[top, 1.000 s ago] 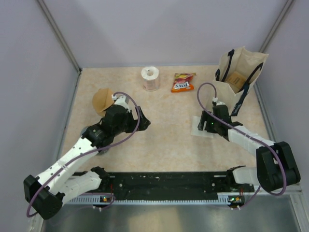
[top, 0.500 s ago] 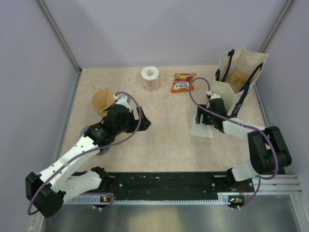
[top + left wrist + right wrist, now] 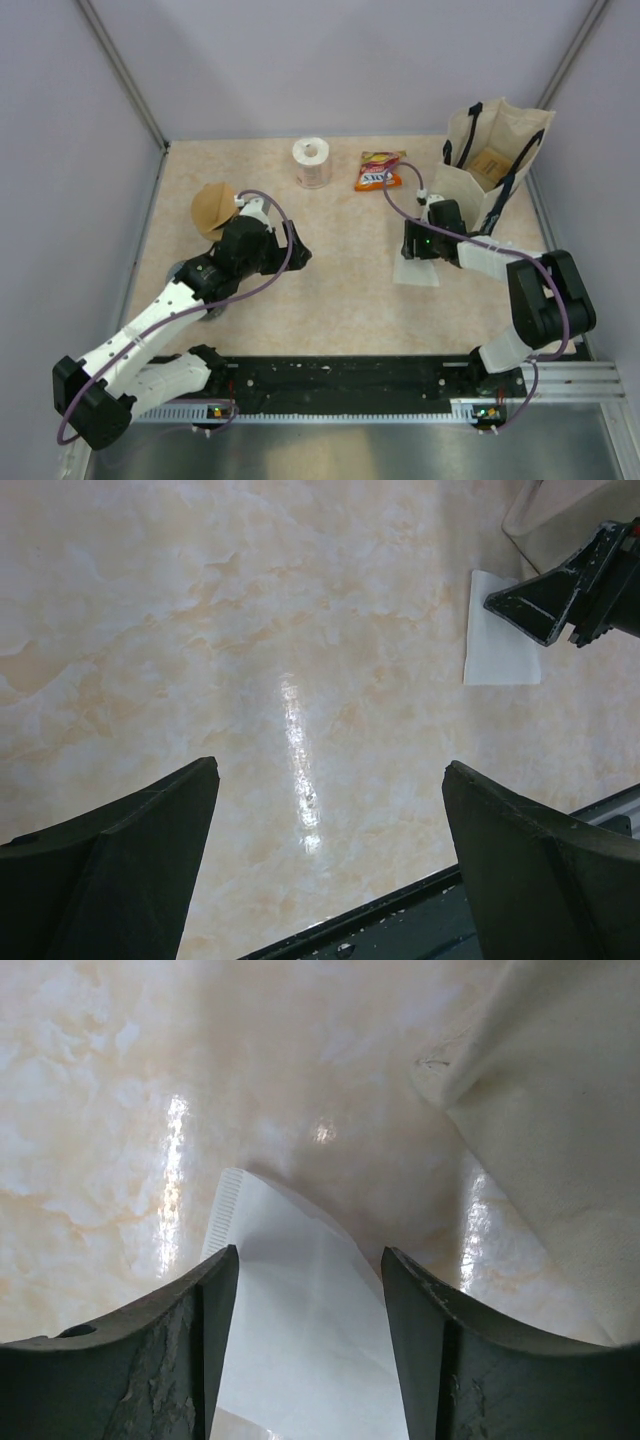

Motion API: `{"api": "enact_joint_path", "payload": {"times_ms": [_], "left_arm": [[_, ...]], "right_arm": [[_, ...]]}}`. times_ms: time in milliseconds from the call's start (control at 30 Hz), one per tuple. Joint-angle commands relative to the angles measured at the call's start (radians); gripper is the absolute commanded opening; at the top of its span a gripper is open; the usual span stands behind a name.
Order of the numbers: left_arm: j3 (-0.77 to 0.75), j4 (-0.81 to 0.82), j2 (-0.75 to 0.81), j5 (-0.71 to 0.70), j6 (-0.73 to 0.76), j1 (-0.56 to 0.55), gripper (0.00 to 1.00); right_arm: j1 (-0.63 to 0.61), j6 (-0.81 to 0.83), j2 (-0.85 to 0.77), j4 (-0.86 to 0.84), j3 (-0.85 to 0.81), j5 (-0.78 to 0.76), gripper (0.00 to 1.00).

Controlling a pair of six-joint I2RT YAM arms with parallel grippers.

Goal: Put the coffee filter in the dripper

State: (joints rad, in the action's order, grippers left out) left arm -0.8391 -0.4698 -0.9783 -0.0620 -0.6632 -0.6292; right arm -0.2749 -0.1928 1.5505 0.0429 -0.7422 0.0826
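Observation:
The white paper coffee filter [image 3: 416, 270] lies flat on the table right of centre; it also shows in the right wrist view [image 3: 300, 1340] and the left wrist view [image 3: 500, 630]. My right gripper [image 3: 411, 245] [image 3: 310, 1300] is open, low over the filter's far end, with one finger on each side of it. A brown cone-shaped dripper [image 3: 211, 208] sits at the far left. My left gripper [image 3: 293, 250] [image 3: 330, 880] is wide open and empty over bare table, just right of the dripper. The dripper is out of both wrist views.
A beige tote bag [image 3: 495, 160] stands at the far right, close beside my right gripper; its wall shows in the right wrist view [image 3: 560, 1110]. A toilet roll [image 3: 312, 162] and a red snack packet [image 3: 379, 170] lie at the back. A grey object [image 3: 186, 270] sits under the left arm.
My right gripper has moved left and away from me along the filter, nudging the filter slightly left. The left arm has hardly moved.

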Motion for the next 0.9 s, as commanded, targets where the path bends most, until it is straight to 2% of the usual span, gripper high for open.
{"api": "enact_joint_path", "payload": {"times_ms": [0,267,333,500,667,867], "left_arm": [[-0.005,0.04,-0.005,-0.015,0.016,-0.003,0.99],[0.006,0.042,0.001,-0.021,0.016,-0.003,0.99],[0.006,0.042,-0.002,-0.021,0.016,-0.003,0.99],[0.006,0.036,0.001,-0.022,0.016,-0.003,0.99],[0.009,0.031,0.009,-0.028,0.016,-0.003,0.99],[0.006,0.023,0.007,-0.036,0.013,-0.004,0.99]], "right_arm": [[-0.004,0.023,-0.033,0.054,-0.037,0.062,0.58],[-0.006,0.035,-0.059,0.094,-0.031,0.072,0.48],[-0.004,0.036,-0.059,0.094,-0.026,0.072,0.4],[-0.004,0.029,-0.043,0.083,-0.016,0.086,0.4],[-0.006,0.013,-0.024,0.071,-0.016,0.103,0.32],[-0.01,0.007,-0.003,0.057,-0.013,0.1,0.32]]}}
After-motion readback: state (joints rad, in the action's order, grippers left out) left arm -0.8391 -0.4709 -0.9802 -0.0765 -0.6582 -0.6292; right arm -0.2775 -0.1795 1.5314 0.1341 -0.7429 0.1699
